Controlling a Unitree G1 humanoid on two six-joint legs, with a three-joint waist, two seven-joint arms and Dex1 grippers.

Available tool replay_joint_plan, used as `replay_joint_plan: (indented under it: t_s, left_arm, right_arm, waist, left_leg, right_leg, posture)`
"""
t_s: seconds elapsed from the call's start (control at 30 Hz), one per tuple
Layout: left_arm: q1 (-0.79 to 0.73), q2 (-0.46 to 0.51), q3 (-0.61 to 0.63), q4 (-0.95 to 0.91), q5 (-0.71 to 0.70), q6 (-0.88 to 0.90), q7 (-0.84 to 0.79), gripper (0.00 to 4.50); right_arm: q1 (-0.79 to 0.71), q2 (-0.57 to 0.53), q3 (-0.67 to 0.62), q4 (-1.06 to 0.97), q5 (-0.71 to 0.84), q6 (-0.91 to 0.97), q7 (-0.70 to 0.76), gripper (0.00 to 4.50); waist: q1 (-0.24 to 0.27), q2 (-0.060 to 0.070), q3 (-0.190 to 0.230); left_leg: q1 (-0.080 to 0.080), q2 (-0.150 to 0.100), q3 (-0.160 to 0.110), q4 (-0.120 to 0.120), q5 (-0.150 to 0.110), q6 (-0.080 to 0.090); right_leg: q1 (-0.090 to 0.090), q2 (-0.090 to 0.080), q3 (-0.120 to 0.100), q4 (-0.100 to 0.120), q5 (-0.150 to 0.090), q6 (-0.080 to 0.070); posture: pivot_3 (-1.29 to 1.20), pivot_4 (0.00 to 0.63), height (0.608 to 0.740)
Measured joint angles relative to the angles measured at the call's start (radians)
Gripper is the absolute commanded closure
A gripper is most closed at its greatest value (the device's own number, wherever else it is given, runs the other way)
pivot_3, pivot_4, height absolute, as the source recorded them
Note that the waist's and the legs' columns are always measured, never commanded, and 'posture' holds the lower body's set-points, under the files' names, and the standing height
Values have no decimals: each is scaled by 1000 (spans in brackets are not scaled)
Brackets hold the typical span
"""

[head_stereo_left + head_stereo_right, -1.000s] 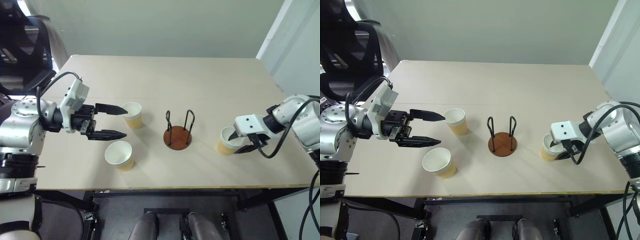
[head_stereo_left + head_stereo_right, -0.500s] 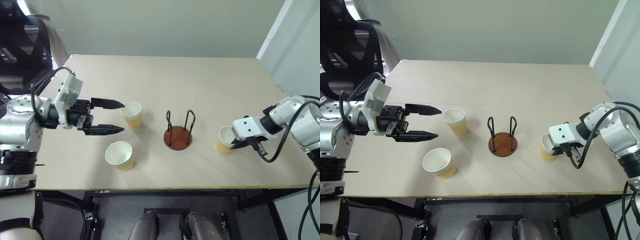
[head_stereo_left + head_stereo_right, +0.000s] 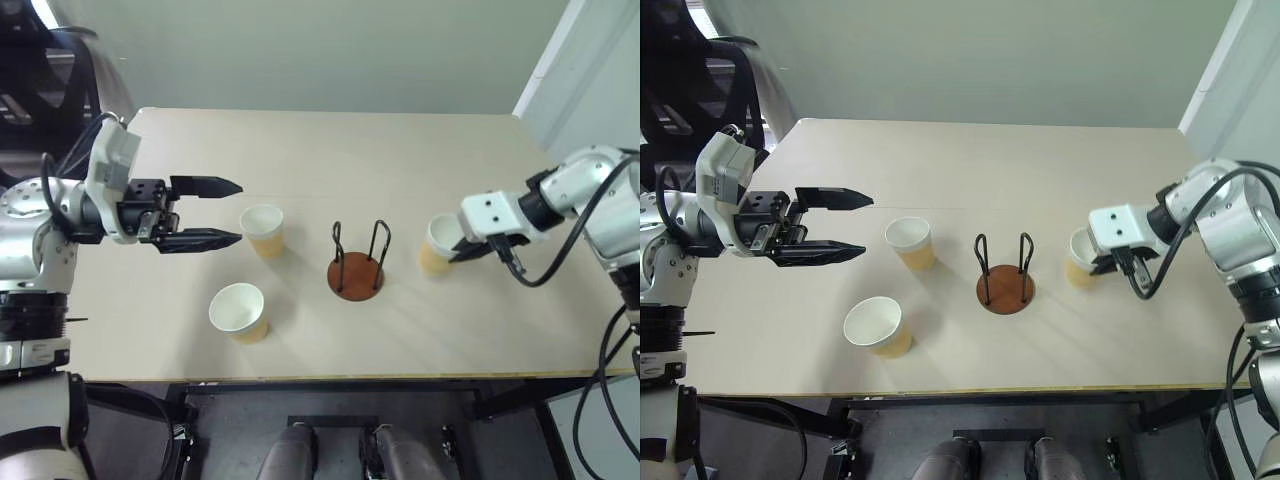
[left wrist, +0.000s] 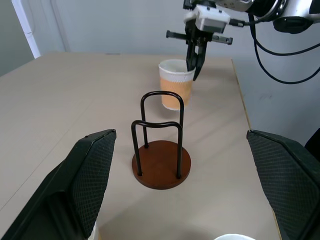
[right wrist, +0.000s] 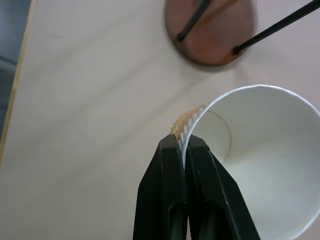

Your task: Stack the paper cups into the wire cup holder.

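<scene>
Paper cups counted: three — one (image 3: 436, 245) pinched at its rim by right gripper (image 3: 462, 252), two (image 3: 263, 231) (image 3: 239, 310) on table (image 3: 400, 160); one empty wire cup holder (image 3: 356, 270) between; left gripper (image 3: 228, 212) spread wide, empty.

Pale wooden table (image 3: 330, 150), wire cup holder (image 3: 356, 268) at centre; two paper cups (image 3: 263, 230) standing to its left

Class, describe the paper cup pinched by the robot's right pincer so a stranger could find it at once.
Start at the wire cup holder in the middle of the table. On its right-arm side is one paper cup. Unlike the other two cups, the right pincer is shut on its rim.
</scene>
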Motion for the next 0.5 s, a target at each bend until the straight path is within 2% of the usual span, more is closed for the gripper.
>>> replay_joint_plan:
  t_s: [0.17, 0.3, 0.5]
  left_arm:
    - [0, 1, -10, 2, -11, 4, 0, 0]
    - [1, 0, -18, 9, -21, 4, -1, 0]
    - [3, 0, -23, 20, -22, 3, -1, 0]
  right_arm:
    - [-145, 38, -2, 21, 27, 23, 0, 4466]
    - [-209, 91, -3, 19, 46, 58, 0, 4466]
    - [-280, 112, -3, 17, 88, 121, 0, 4466]
  waist:
    - [-1, 0, 0]
    - [-1, 0, 0]
    - [1, 0, 0]
  left_leg:
    - [-1, 0, 0, 0, -1, 0]
    - [-2, 0, 0, 0, -2, 0]
    - [-2, 0, 0, 0, -3, -1]
  right_leg:
    - [-2, 0, 0, 1, 0, -1]
    - [-3, 0, 0, 1, -1, -2]
    - [-4, 0, -1, 1, -1, -3]
  posture:
    - [0, 150, 740]
    - [0, 150, 740]
    - [0, 150, 740]
